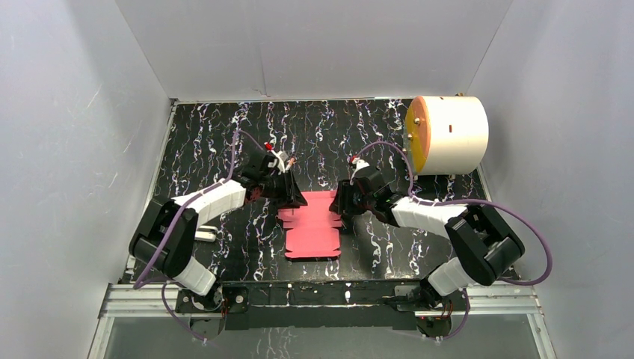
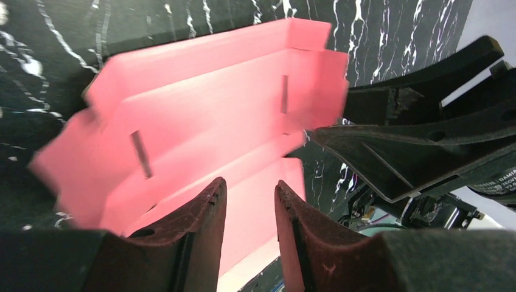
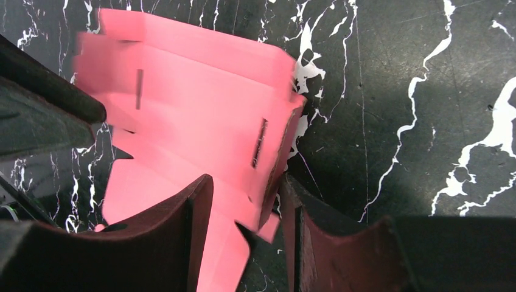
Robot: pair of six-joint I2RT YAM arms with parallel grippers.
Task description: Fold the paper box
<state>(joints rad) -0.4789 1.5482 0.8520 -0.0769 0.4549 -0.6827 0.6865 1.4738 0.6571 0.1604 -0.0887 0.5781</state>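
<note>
Overhead view: black tabletop (image 1: 209, 142) veined with white, 2 sets of fingers reaching inward over it. Between them, the paper box (image 1: 312, 228): red-pink thin card, not yet a box, lying mostly flat as a die-cut sheet mid-tabletop, just beyond the arm bases (image 1: 224, 298). Long axis apparently running from the bases toward the back wall, crosswise to the line joining the 2 sets of fingers.

Left fingers (image 1: 294, 199) at the sheet's far left corner, right fingers (image 1: 342, 207) at its far right edge. Card lying inward of both and stretching back toward the bases.

Left wrist view: left fingers apart by a narrow gap, poised over the flat panel, nothing pinched. Card spreading ahead of the fingertips, far strip (image 2: 201, 48) tilted upward, left edge blurred.

Right wrist view: right fingers apart, straddling an upright side flap (image 3: 281, 152). Flap close to the inner face of the right-hand finger, not clamped. Short slit (image 3: 260, 143) just inside that fold. Right fingers judged the nearer and better placed of the 2 for the coming fold, needing little more than a closing to pinch the flap.

Surface hard, flat and dark. White panels (image 1: 75, 112) enclosing 3 sides. Large white cylinder with an orange face (image 1: 448, 134) on its side at the far right corner, well apart from card and fingers.
</note>
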